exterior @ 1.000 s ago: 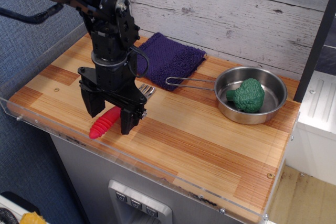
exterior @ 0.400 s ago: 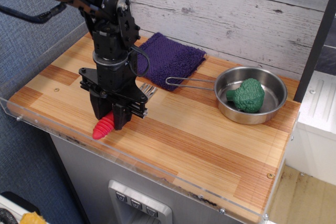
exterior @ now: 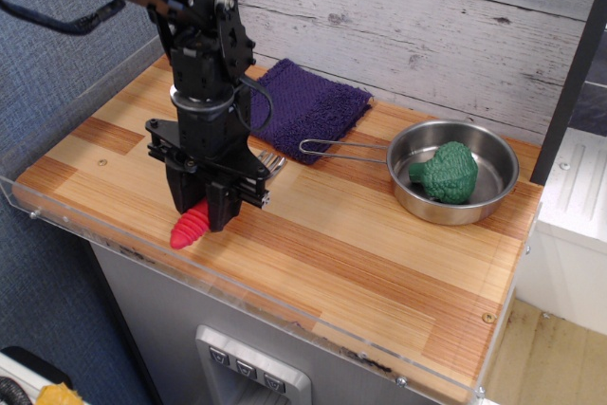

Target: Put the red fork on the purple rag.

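Gripper (exterior: 203, 210) clamped on the red fork (exterior: 190, 226) above the wooden table (exterior: 360, 263), purple rag (exterior: 308, 106) behind, well apart.

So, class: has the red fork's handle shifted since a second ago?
Yes. The red fork handle now sits slightly further from the table's front edge, pinched by the gripper.

Gripper (exterior: 201, 212) clamped on the red fork (exterior: 190, 226)

Its tines poke out beside the purple rag (exterior: 308, 106); a steel pan (exterior: 455, 173) holds a green toy (exterior: 448, 174).
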`<state>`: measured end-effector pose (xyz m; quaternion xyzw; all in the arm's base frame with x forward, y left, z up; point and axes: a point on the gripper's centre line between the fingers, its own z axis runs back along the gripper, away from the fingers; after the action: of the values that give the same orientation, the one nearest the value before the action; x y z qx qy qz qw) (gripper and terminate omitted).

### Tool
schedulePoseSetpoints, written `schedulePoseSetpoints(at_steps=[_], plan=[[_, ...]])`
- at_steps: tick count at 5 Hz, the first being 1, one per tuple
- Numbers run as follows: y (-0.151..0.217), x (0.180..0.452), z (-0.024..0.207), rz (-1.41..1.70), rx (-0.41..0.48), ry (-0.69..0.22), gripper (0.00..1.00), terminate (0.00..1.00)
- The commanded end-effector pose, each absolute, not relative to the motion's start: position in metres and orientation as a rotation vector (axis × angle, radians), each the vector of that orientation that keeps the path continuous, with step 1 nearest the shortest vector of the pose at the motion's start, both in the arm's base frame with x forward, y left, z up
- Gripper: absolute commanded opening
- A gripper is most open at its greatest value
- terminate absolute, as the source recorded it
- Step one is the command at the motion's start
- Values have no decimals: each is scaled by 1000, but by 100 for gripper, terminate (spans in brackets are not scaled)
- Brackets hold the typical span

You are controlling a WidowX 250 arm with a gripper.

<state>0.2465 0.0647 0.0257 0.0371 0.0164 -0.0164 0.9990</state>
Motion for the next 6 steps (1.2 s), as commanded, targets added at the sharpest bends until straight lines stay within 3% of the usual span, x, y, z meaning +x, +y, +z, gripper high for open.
schedulePoseSetpoints(at_steps=[1,2,4,6], plan=[[65,259,90,-37,4,-95,0,0],[68,271,97,-61,-18,-112,0,0],[83,324,82,-131,31,-124,0,0],[95,339,58,-59,32,-138,0,0]])
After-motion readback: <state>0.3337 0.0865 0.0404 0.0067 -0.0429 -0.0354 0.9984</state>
